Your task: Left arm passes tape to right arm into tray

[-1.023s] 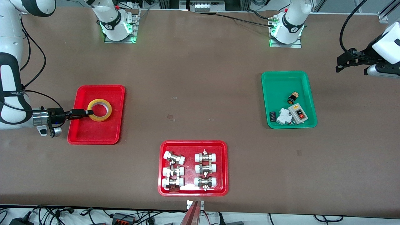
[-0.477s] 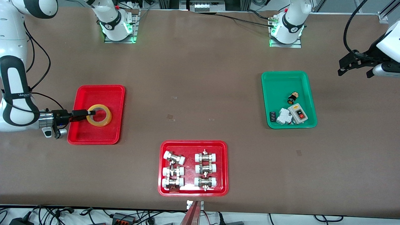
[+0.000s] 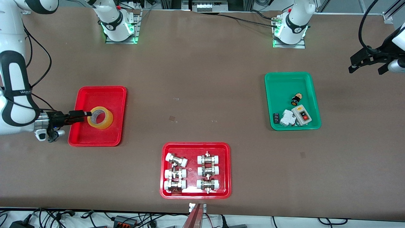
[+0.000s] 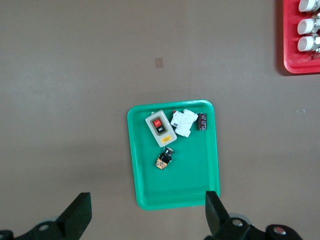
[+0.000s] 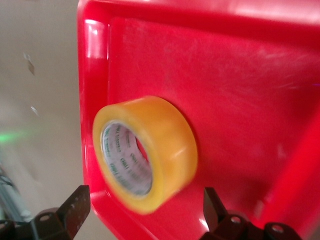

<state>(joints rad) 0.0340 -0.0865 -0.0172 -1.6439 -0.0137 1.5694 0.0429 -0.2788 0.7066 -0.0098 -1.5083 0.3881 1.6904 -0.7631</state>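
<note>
Now that the right hand [image 3: 84, 116] has let go, its fingers spread wide on either side of the tape [image 3: 100, 117], the roll sits free in the plain red tray [image 3: 107, 92] at the right arm's end of the table; a second ago those fingers were clamped on it; the drop looks done, only the retreat remains; the left hand [image 3: 367, 61] waits open, high over the table near the green tray [image 3: 286, 77].

Green tray [image 4: 176, 192] of switches under the wide-spread left gripper [image 4: 147, 217].
</note>
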